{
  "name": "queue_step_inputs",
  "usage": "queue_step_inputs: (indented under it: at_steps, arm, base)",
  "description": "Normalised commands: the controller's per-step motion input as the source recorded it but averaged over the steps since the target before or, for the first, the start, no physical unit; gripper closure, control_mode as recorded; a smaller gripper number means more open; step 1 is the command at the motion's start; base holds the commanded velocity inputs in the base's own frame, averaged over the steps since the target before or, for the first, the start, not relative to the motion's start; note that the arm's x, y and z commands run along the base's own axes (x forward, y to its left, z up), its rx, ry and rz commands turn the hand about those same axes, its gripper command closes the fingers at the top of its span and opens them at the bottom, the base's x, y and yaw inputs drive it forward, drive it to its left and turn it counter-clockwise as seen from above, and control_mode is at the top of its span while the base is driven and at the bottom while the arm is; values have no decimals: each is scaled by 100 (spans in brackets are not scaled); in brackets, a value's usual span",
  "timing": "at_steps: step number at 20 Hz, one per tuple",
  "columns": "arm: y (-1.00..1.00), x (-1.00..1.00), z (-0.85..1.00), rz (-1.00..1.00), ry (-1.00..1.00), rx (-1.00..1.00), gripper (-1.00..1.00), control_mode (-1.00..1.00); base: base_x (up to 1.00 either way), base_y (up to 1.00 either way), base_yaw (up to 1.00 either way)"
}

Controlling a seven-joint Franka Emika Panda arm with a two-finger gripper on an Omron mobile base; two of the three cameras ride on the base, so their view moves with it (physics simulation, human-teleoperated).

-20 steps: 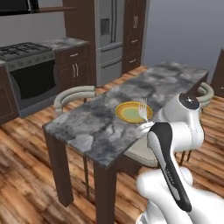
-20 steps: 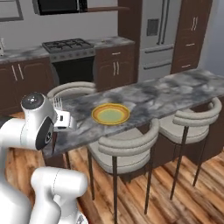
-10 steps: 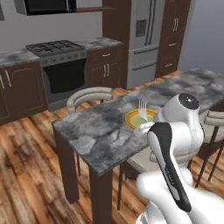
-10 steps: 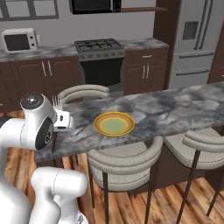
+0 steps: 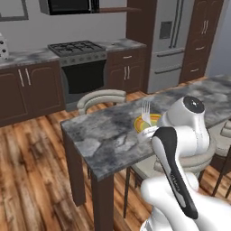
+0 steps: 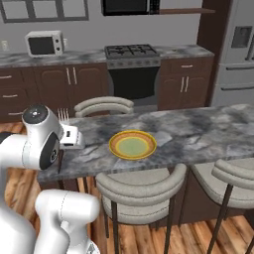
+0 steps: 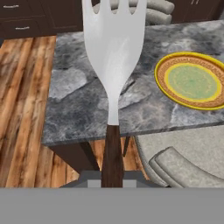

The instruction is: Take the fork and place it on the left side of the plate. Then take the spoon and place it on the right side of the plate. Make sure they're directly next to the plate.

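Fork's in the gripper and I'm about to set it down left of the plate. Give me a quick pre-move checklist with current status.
1. Fork held in the gripper, tines away from the hand: ok.
2. Gripper shut on the dark handle: ok.
3. Plate lies flat on the marble counter, nothing on it: ok.
4. Counter left of the plate bare enough for the fork: ok.
5. Fork over the drop spot: not ok; in the hand view it hangs near the counter's corner, apart from the plate.
6. Spoon located for the step after: cannot tell.
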Motion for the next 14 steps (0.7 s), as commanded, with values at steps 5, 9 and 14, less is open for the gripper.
queue_step_inputs:
  at_steps: [5, 9, 14]
  arm:
    - [0, 0, 0, 0, 0, 0, 100, 100]
    - [0, 0, 0, 0, 0, 0, 100, 100]
    - [-3, 20, -7, 4, 2, 0, 100, -100]
  base:
    - [86, -16, 14]
    - [100, -22, 18]
    - [80, -14, 14]
